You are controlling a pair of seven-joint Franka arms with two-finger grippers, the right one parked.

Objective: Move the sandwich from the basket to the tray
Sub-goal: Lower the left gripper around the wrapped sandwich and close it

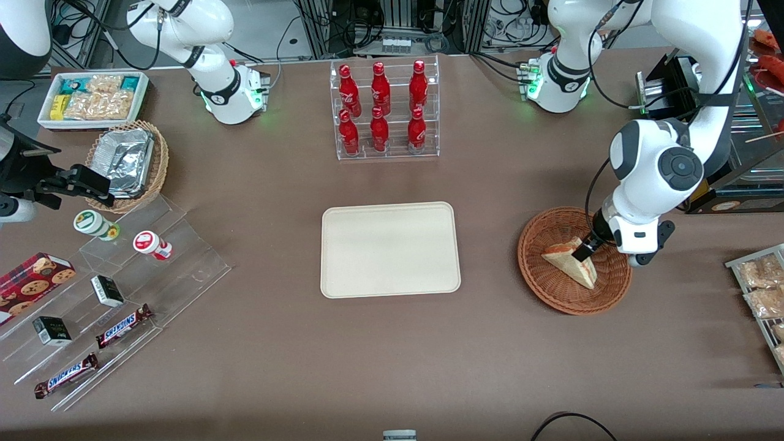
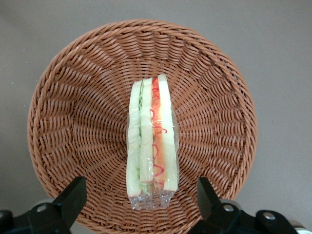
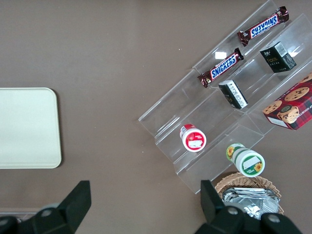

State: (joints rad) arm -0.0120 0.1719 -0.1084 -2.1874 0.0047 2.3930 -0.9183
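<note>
My pincer (image 2: 139,197) hangs wide open, holding nothing, still above the plastic-wrapped white-bread sandwich wedge (image 2: 151,141) lying lengthwise in the round reddish-brown wicker basket (image 2: 58,112).

Your working left arm: glossy white shells, dark joints

You see rounded white casings with a black circular cap on the big joint, black bands at the segment seams, a green light glowing at the base, and black cables trailing along it. Its gripper (image 1: 587,251) ends in black fingers (image 2: 73,197), set wide apart.
</note>
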